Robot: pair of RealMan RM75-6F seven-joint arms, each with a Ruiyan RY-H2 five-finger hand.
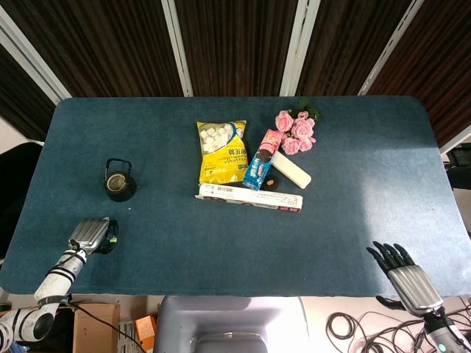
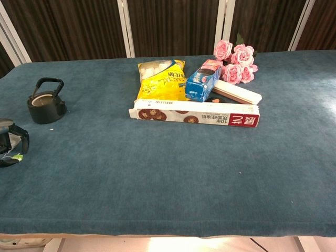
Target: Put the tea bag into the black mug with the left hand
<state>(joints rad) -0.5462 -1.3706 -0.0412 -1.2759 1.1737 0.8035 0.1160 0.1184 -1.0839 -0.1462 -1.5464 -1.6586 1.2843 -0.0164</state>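
The black mug (image 1: 120, 181) (image 2: 46, 101) stands at the left of the blue table, its loop handle up. I cannot tell what is inside it. My left hand (image 1: 94, 234) (image 2: 10, 142) rests on the table near the front left corner, in front of the mug and well apart from it. Its dark fingers curl around a small green and white piece, the tea bag (image 2: 18, 156), mostly hidden by them. My right hand (image 1: 403, 271) hangs at the front right edge, fingers spread and holding nothing; the chest view does not show it.
At mid table lie a yellow snack bag (image 1: 221, 152), a blue packet (image 1: 259, 168), a long baking-paper box (image 1: 250, 198), a pale flat bar (image 1: 291, 170) and pink roses (image 1: 296, 131). The table's front edge (image 1: 235, 293) runs close to both hands.
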